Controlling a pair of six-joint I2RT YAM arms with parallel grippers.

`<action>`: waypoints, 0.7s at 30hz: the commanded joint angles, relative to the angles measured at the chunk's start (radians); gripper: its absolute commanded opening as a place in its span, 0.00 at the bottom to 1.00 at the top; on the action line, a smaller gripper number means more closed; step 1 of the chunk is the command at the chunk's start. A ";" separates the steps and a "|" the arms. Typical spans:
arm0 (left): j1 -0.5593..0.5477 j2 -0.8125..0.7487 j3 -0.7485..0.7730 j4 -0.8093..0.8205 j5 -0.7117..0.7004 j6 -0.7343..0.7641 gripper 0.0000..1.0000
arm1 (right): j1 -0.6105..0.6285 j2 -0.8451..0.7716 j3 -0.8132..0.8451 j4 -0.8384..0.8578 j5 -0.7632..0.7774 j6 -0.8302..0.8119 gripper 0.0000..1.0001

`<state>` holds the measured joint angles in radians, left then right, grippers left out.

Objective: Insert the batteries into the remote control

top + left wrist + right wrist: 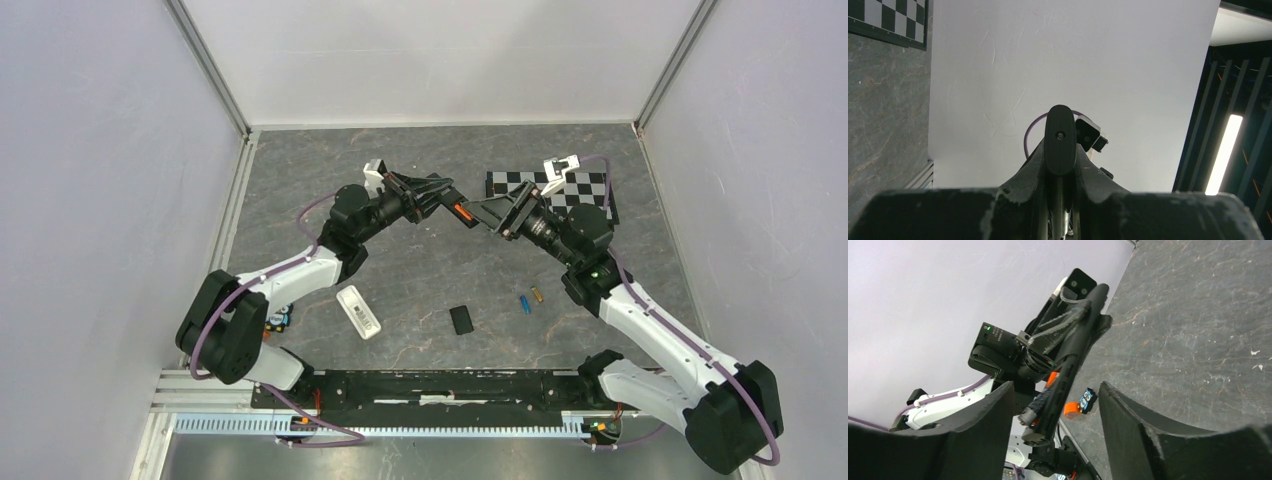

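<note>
My left gripper hangs above the middle of the table, shut on a black remote control, which sticks out of its tip with an orange battery in it. My right gripper faces it tip to tip. It is open, its fingers standing either side of the black remote control's end. A grey cylinder end shows beside that end. The white remote control lies on the table near the left arm. A blue battery and a brownish-gold battery lie side by side near the right arm.
A small black rectangular piece lies between the white remote control and the loose batteries. A checkerboard sits at the back right. An owl-printed block with an orange part lies by the left arm's base. White walls enclose the table.
</note>
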<state>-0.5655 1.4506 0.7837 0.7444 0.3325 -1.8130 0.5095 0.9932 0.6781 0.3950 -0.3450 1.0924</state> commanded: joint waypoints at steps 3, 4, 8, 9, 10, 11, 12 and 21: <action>-0.007 -0.048 0.051 -0.005 -0.006 0.071 0.02 | -0.002 0.033 0.019 0.017 -0.026 0.035 0.58; -0.007 -0.051 0.051 -0.006 -0.007 0.076 0.02 | -0.001 0.040 0.025 0.009 -0.025 0.036 0.55; -0.007 -0.052 0.057 -0.006 0.001 0.098 0.02 | -0.002 0.059 0.030 -0.011 -0.030 0.059 0.41; -0.007 -0.053 0.060 -0.004 0.006 0.107 0.02 | -0.001 0.065 0.030 -0.013 -0.032 0.066 0.38; -0.007 -0.053 0.063 -0.005 0.009 0.117 0.02 | -0.002 0.071 0.031 -0.013 -0.040 0.072 0.34; -0.007 -0.054 0.063 -0.006 0.011 0.129 0.02 | -0.003 0.077 0.031 -0.013 -0.046 0.079 0.31; -0.007 -0.058 0.065 -0.007 0.012 0.141 0.02 | -0.003 0.081 0.031 -0.014 -0.052 0.083 0.28; -0.002 -0.090 0.098 -0.101 0.010 0.321 0.02 | -0.006 0.047 0.008 0.027 -0.044 0.061 0.61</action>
<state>-0.5579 1.4235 0.8131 0.6502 0.3099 -1.6009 0.5056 1.0679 0.6804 0.3668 -0.3851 1.1992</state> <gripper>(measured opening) 0.223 0.433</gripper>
